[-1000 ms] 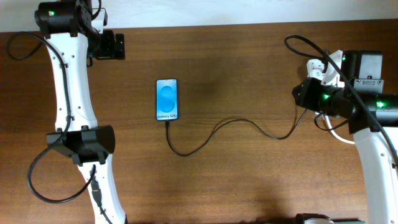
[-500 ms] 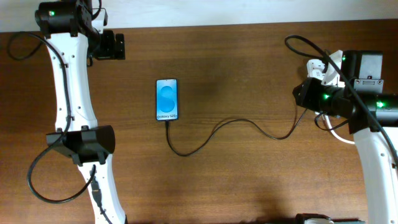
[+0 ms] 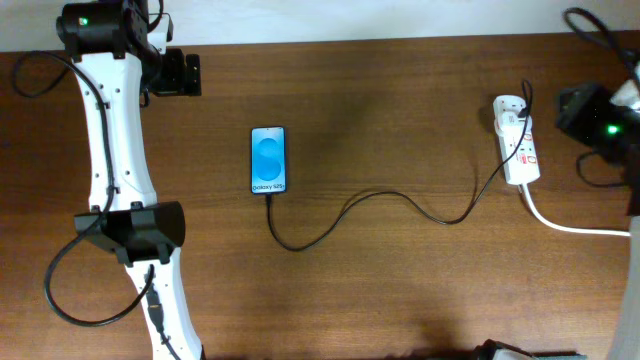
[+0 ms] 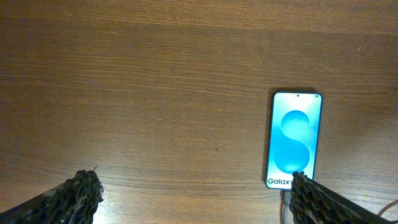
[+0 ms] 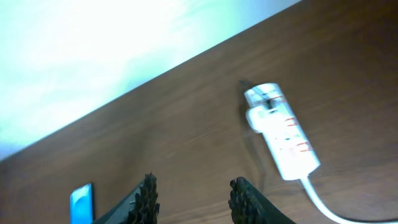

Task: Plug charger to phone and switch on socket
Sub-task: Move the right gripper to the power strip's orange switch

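Observation:
The phone [image 3: 268, 160] lies flat left of the table's middle, its blue screen lit. It also shows in the left wrist view [image 4: 294, 140] and, small, in the right wrist view [image 5: 81, 204]. The black charger cable [image 3: 400, 198] runs from the phone's bottom edge in a wavy line to the white socket [image 3: 517, 150] at the right. The socket also shows in the right wrist view [image 5: 283, 130]. My left gripper [image 4: 193, 199] is open and empty, up at the far left [image 3: 183, 72]. My right gripper [image 5: 194, 196] is open and empty, raised away from the socket.
The socket's thick white cord [image 3: 570, 226] trails off to the right edge. My right arm [image 3: 597, 120] is at the far right edge. My left arm's white links [image 3: 115, 150] run down the table's left side.
My right arm has pulled back to the right and up, off the socket, which now shows in full. The phone, the cable and the left arm have not moved.

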Tool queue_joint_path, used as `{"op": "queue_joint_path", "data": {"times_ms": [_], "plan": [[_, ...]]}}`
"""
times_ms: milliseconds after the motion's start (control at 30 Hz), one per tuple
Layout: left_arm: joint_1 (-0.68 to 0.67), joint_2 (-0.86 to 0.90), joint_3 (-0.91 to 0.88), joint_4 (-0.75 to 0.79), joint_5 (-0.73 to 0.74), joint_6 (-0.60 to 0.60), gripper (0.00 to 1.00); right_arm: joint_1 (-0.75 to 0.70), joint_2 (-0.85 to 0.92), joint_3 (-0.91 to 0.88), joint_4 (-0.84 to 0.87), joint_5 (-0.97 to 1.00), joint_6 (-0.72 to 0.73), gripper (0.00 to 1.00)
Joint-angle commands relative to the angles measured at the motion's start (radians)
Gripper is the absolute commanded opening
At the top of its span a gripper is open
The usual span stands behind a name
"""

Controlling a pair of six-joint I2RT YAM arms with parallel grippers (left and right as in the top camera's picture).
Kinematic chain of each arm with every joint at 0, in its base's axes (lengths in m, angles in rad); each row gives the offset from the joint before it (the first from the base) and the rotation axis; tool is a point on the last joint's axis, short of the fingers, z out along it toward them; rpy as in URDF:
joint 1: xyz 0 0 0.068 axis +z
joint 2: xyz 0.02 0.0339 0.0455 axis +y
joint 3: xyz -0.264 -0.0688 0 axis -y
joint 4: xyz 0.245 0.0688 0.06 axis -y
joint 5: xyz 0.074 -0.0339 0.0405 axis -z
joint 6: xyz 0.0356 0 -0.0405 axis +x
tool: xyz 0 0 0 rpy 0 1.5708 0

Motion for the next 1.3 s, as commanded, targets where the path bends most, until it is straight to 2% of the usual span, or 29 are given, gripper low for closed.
{"op": "queue_joint_path", "data": {"times_ms": [0, 167, 233, 467, 567, 833, 1033, 1267], "plan": [[0.006, -0.001, 0.004, -0.002, -0.011, 0.015, 1.00, -0.124, 0.068, 0.011, 0.026, -0.025, -0.013, 0.41], [0.006, -0.001, 0.004, -0.002, -0.011, 0.015, 0.99, -0.222, 0.261, 0.011, 0.101, -0.045, -0.035, 0.41], [0.006, -0.001, 0.004, -0.002, -0.011, 0.015, 0.99, -0.246, 0.326, 0.011, 0.130, -0.091, -0.035, 0.45], [0.006, -0.001, 0.004, -0.002, -0.011, 0.015, 1.00, -0.251, 0.560, 0.011, 0.188, -0.104, -0.034, 0.46], [0.006, -0.001, 0.004, -0.002, -0.011, 0.015, 1.00, -0.251, 0.624, 0.011, 0.217, -0.103, -0.035, 0.50], [0.006, -0.001, 0.004, -0.002, -0.011, 0.015, 0.99, -0.249, 0.754, 0.010, 0.294, -0.104, -0.062, 0.51], [0.006, -0.001, 0.004, -0.002, -0.011, 0.015, 0.99, -0.216, 0.817, 0.006, 0.333, -0.092, -0.098, 0.71], [0.006, -0.001, 0.004, -0.002, -0.011, 0.015, 0.99, -0.198, 0.853, 0.006, 0.351, -0.080, -0.106, 0.81]]}}
